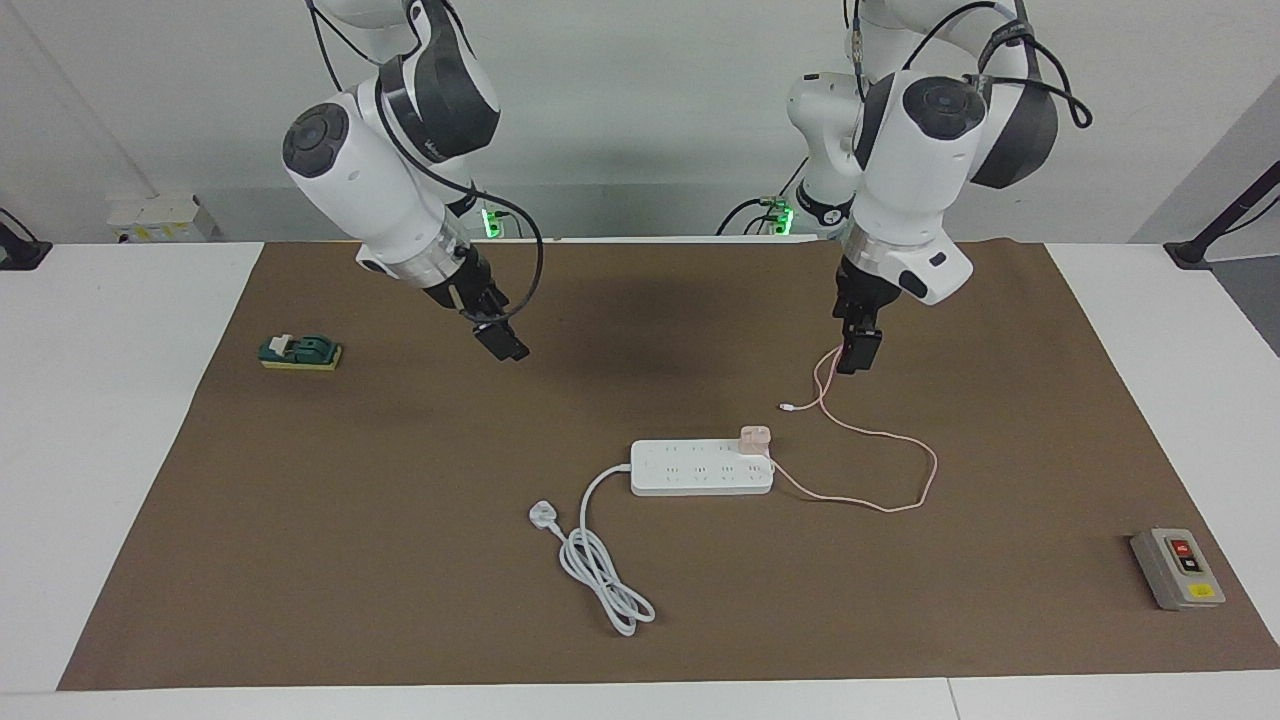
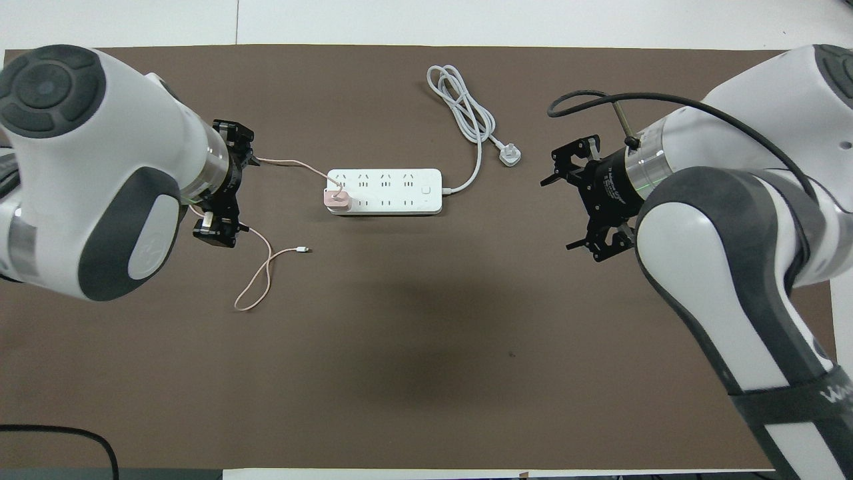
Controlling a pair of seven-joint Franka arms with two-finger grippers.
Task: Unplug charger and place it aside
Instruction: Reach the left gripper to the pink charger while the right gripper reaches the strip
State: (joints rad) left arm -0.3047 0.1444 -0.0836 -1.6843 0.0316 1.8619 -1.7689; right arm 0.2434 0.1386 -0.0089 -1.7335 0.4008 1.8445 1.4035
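Charger: we see the small pale pink cube-shaped plug adapter [image 1: 755, 437] [image 2: 334, 199] still seated in the end socket of the power strip, at the end toward the left arm
Cable: its long thin pink cable [image 1: 905, 490] [image 2: 256, 287] loops over the brown mat toward the left arm's end, then runs back nearer to the robots, its small connector tip lying loose on the mat
Power strip: the long white plastic power strip [image 1: 702, 467] [image 2: 393, 191] lies flat near the middle of the mat; its thick white cord [image 1: 600, 565] [image 2: 466, 113] is coiled farther from the robots
Left gripper: we find the left gripper [image 1: 858, 352] [image 2: 223, 193] raised over the pink cable, beside the strip; its jaws stand open
Right gripper: the right gripper [image 1: 497, 335] [image 2: 578, 200] moves over bare mat; its jaws stand open too
Grey box: a grey switch box [image 1: 1177, 568] with red and black buttons sits toward the left arm's end
Green object: a small green and yellow block [image 1: 300, 352] sits toward the right arm's end
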